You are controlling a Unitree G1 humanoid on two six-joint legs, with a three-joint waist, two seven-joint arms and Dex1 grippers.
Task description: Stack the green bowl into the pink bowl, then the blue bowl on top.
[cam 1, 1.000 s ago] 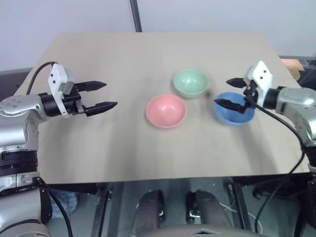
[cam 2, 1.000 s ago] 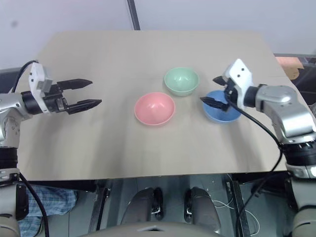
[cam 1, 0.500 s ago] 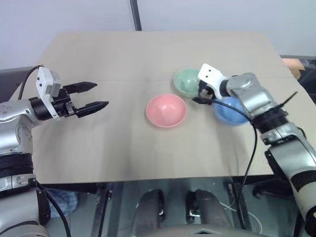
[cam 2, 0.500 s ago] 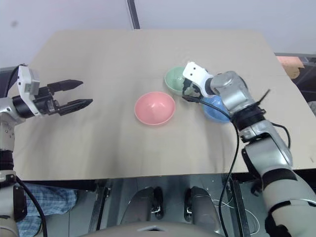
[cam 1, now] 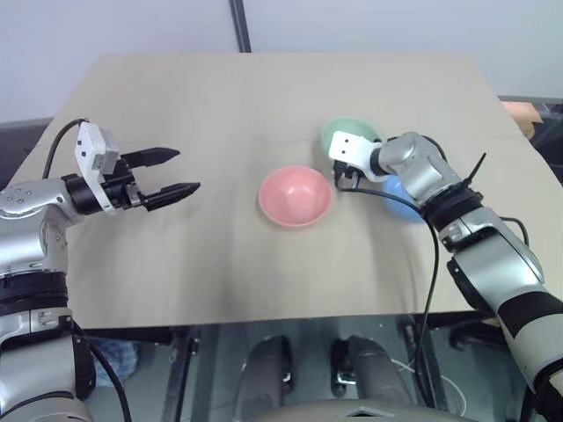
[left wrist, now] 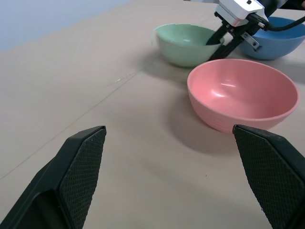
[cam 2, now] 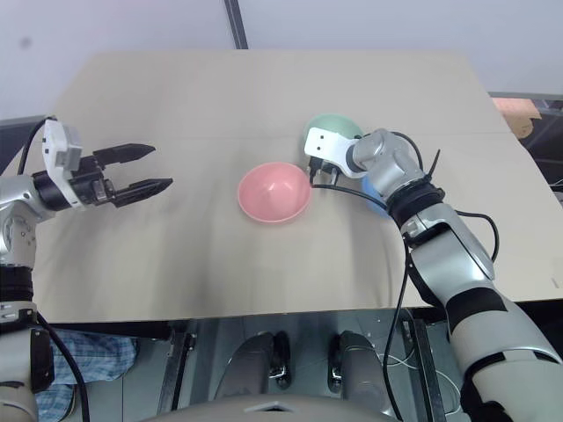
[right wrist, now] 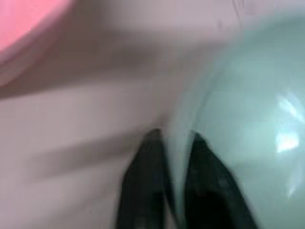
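The green bowl (cam 1: pixel 354 132) sits behind the pink bowl (cam 1: pixel 295 195) near the middle of the table. My right gripper (right wrist: pixel 175 143) is shut on the green bowl's rim (right wrist: pixel 248 119), one finger inside and one outside, on the side facing the pink bowl (left wrist: pixel 243 95). The blue bowl (cam 1: pixel 401 199) stands just right of them, partly hidden behind my right forearm. Far to the left, my left gripper (cam 1: pixel 186 170) hovers open above the table, holding nothing and pointing toward the bowls.
The beige table (cam 1: pixel 220 97) has wide free room on its left half and along the front edge. A dark pole (cam 1: pixel 239 26) rises behind the far edge. A cable hangs from my right arm by the table's right side.
My right gripper swung left from over the blue bowl to the green bowl and shut on its rim. The left gripper has stayed where it was, open.
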